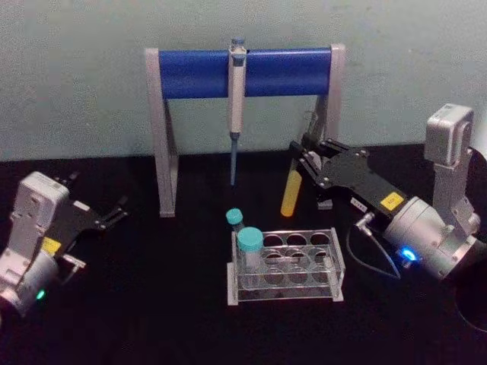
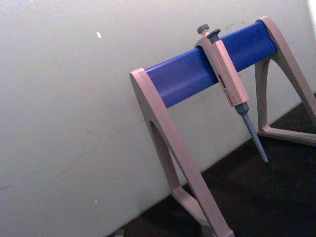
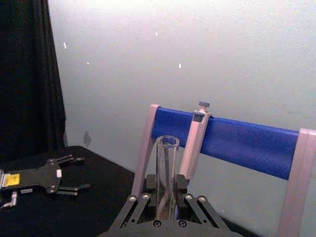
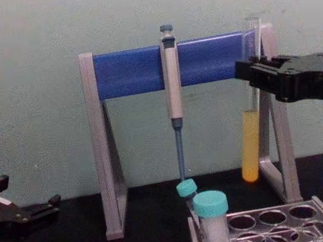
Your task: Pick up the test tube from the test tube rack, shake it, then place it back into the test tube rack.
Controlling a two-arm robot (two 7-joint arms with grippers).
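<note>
**Where things sit around my right gripper**

My right gripper [image 1: 304, 158] is up above the table [image 1: 152, 319]. The test tube [image 1: 291, 194] is between its fingers, with its top above them and its bottom hanging below. The test tube rack [image 1: 338, 266] is on the table, lower down, in front of the gripper and a bit to its left. The wide-capped tube [image 1: 249, 242] and the small capped tube [image 1: 234, 217] stand in the rack's left end. The pipette stand [image 1: 198, 72] is just behind my gripper. The pipette [image 1: 237, 91] hangs on its bar, off to the gripper's left. My left gripper [image 1: 114, 213] is well apart, far left and low.
</note>
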